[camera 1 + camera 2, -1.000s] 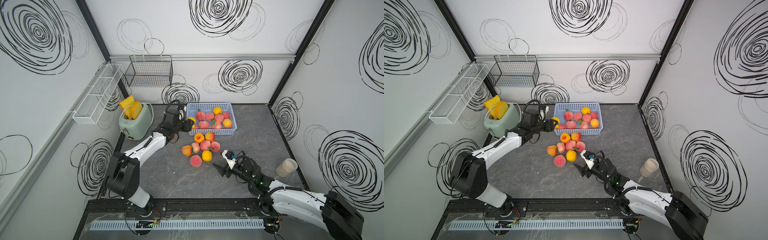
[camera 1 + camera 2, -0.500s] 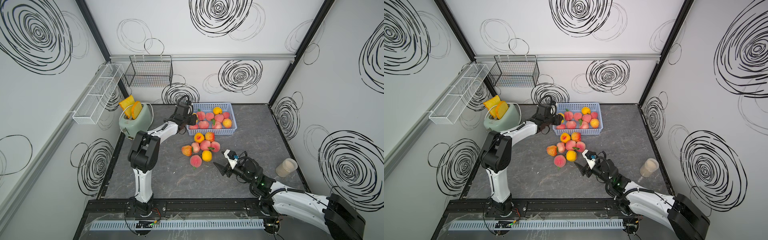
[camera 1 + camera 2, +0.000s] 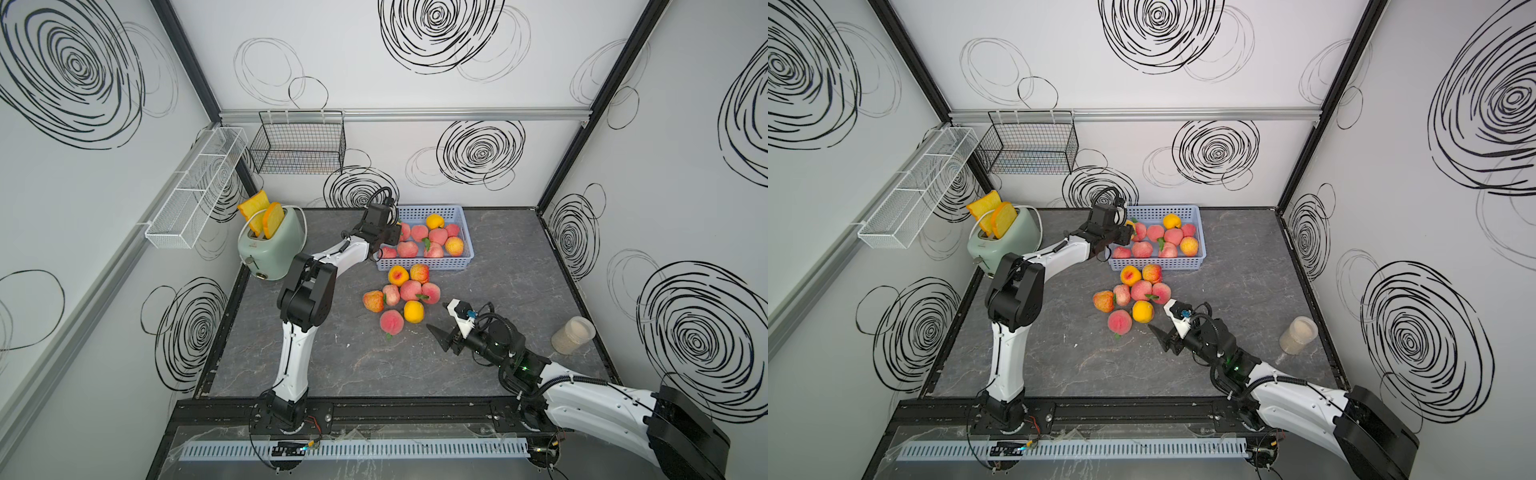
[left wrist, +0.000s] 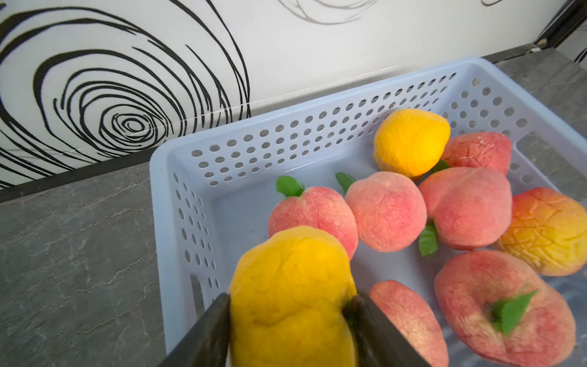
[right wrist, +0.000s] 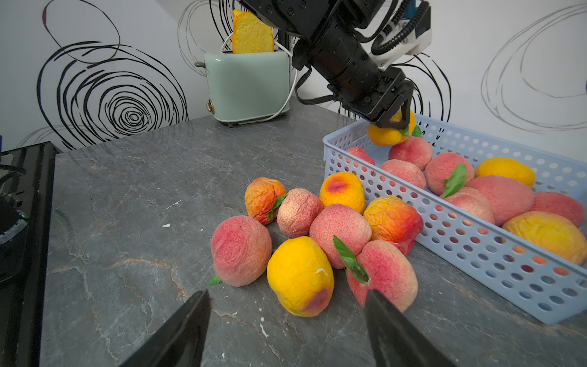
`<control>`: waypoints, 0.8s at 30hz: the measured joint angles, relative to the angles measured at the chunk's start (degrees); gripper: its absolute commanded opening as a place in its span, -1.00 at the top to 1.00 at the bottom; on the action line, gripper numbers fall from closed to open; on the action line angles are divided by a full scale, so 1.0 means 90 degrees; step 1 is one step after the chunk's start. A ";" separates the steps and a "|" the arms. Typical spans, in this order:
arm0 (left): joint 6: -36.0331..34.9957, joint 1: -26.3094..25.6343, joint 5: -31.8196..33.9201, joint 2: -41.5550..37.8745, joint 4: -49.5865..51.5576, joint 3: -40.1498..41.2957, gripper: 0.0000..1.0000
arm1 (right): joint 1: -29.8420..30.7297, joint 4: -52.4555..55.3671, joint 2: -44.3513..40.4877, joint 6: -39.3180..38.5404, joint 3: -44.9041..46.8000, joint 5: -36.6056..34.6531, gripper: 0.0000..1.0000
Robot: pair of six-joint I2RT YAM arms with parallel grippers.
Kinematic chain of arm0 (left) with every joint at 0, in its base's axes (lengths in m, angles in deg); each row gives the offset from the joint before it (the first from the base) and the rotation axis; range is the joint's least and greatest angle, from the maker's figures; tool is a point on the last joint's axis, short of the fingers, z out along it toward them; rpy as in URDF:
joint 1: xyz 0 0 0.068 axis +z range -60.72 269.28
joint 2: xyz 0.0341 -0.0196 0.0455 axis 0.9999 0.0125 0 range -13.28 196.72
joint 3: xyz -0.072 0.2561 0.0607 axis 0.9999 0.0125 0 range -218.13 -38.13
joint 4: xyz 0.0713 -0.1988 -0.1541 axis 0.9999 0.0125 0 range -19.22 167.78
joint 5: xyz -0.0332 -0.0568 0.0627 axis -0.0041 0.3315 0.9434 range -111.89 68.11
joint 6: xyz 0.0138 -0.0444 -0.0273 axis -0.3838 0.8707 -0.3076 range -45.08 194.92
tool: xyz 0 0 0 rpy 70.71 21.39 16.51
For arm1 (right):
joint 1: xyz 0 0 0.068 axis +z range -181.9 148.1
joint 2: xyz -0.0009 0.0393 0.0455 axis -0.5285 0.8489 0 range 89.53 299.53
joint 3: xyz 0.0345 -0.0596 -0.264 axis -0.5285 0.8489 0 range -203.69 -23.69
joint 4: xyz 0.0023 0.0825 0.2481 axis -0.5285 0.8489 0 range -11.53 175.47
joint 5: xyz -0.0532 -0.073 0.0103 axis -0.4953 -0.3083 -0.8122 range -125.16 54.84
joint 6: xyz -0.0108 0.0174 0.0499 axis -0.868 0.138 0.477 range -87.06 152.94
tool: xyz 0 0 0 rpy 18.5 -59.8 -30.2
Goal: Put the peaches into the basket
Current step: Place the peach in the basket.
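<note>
My left gripper [image 4: 291,297] is clamped on a yellow peach [image 4: 286,263]. The two dark fingers [image 4: 206,333] press on its sides, and most of the fruit sticks out ahead of them. The gripper hangs over the end of the blue basket [image 4: 254,143] nearest to it, and the yellow peach is inside the line of the rim, above the basket floor. Just beyond the fingertips lies a pink peach [image 4: 313,216] with a green leaf. In the right wrist view it sits directly under the held fruit, but I cannot tell if the two touch. Further ahead of this gripper, other peaches [image 4: 467,206], pink and yellow, lie close together and fill the rest of the basket. Behind the gripper, beside its arm, stands a green toaster [image 3: 270,245] with two slices in its slots.

My right gripper [image 5: 286,294] has its jaws wide apart and nothing is between them. It is low over the grey table [image 5: 143,190], and its tips point at the loose peaches [image 5: 340,233], eight of them in a tight cluster just in front of it. The nearest peach [image 5: 300,276], a yellow one, lies straight ahead of the gap between the fingers and is not touched. Beyond the cluster runs the long side wall of the basket, and the farthest loose peaches lie just beside it.
</note>
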 measured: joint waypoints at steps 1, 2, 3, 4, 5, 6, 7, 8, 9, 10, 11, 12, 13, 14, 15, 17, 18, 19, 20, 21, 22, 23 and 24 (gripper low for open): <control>-0.0029 -0.0022 0.0049 0.0051 0.0005 -0.0034 -0.27 | 0.0000 -0.0002 0.0015 0.0000 0.0000 0.0000 -0.59; -0.0051 -0.0046 0.0095 0.0107 0.0015 -0.0068 -0.27 | 0.0000 -0.0007 0.0027 0.0000 0.0000 -0.0002 -0.59; -0.0070 -0.0073 0.0134 0.0158 0.0015 -0.0104 -0.27 | 0.0002 -0.0015 0.0036 0.0000 0.0000 -0.0002 -0.59; -0.0092 -0.0100 0.0175 0.0202 0.0015 -0.0124 -0.27 | 0.0005 -0.0019 0.0044 0.0000 0.0002 -0.0005 -0.59; -0.0104 -0.0119 0.0219 0.0236 0.0015 -0.0124 -0.27 | 0.0005 -0.0029 0.0049 0.0000 0.0000 -0.0007 -0.59; -0.0112 -0.0138 0.0245 0.0262 0.0022 -0.0124 -0.27 | 0.0005 -0.0039 0.0056 0.0000 0.0000 -0.0007 -0.59; -0.0119 -0.0151 0.0270 0.0289 0.0024 -0.0124 -0.27 | 0.0005 -0.0051 0.0068 0.0000 0.0000 -0.0010 -0.59; -0.0121 -0.0163 0.0289 0.0311 0.0034 -0.0124 -0.28 | 0.0005 -0.0058 0.0085 0.0000 0.0000 -0.0017 -0.59; -0.0121 -0.0175 0.0304 0.0323 0.0044 -0.0124 -0.28 | 0.0005 -0.0063 0.0097 0.0000 0.0000 -0.0019 -0.59; -0.0124 -0.0180 0.0323 0.0333 0.0056 -0.0124 -0.28 | 0.0005 -0.0063 0.0109 0.0000 0.0000 -0.0022 -0.59; -0.0126 -0.0182 0.0347 0.0338 0.0080 -0.0124 -0.29 | 0.0005 -0.0063 0.0112 0.0000 0.0000 -0.0022 -0.59; -0.0129 -0.0182 0.0364 0.0338 0.0104 -0.0124 -0.31 | 0.0005 -0.0068 0.0112 0.0000 0.0000 -0.0024 -0.59; -0.0134 -0.0182 0.0379 0.0338 0.0114 -0.0124 -0.34 | 0.0005 -0.0073 0.0114 0.0000 0.0000 -0.0027 -0.59; -0.0146 -0.0182 0.0393 0.0338 0.0117 -0.0124 -0.38 | 0.0005 -0.0075 0.0114 0.0000 0.0000 -0.0029 -0.59; -0.0153 -0.0182 0.0398 0.0338 0.0124 -0.0121 -0.42 | 0.0005 -0.0075 0.0114 0.0000 0.0000 -0.0032 -0.59; -0.0160 -0.0182 0.0413 0.0338 0.0136 -0.0121 -0.50 | 0.0005 -0.0078 0.0117 0.0000 0.0000 -0.0044 -0.60; -0.0168 -0.0182 0.0415 0.0338 0.0146 -0.0121 -0.52 | 0.0005 -0.0078 0.0119 0.0000 0.0000 -0.0046 -0.60; -0.0170 -0.0182 0.0413 0.0338 0.0151 -0.0121 -0.54 | 0.0005 -0.0078 0.0124 0.0000 0.0000 -0.0046 -0.60; -0.0168 -0.0182 0.0413 0.0338 0.0151 -0.0121 -0.55 | 0.0005 -0.0078 0.0129 0.0000 0.0000 -0.0046 -0.60; -0.0160 -0.0182 0.0410 0.0338 0.0151 -0.0121 -0.55 | 0.0005 -0.0078 0.0134 0.0000 0.0000 -0.0046 -0.60; -0.0163 -0.0182 0.0410 0.0338 0.0151 -0.0121 -0.55 | 0.0005 -0.0078 0.0138 0.0000 0.0000 -0.0046 -0.59; -0.0165 -0.0182 0.0410 0.0338 0.0151 -0.0121 -0.56 | 0.0005 -0.0078 0.0138 0.0000 0.0000 -0.0046 -0.60; -0.0165 -0.0182 0.0410 0.0338 0.0151 -0.0121 -0.56 | 0.0005 -0.0078 0.0138 0.0000 0.0000 -0.0046 -0.60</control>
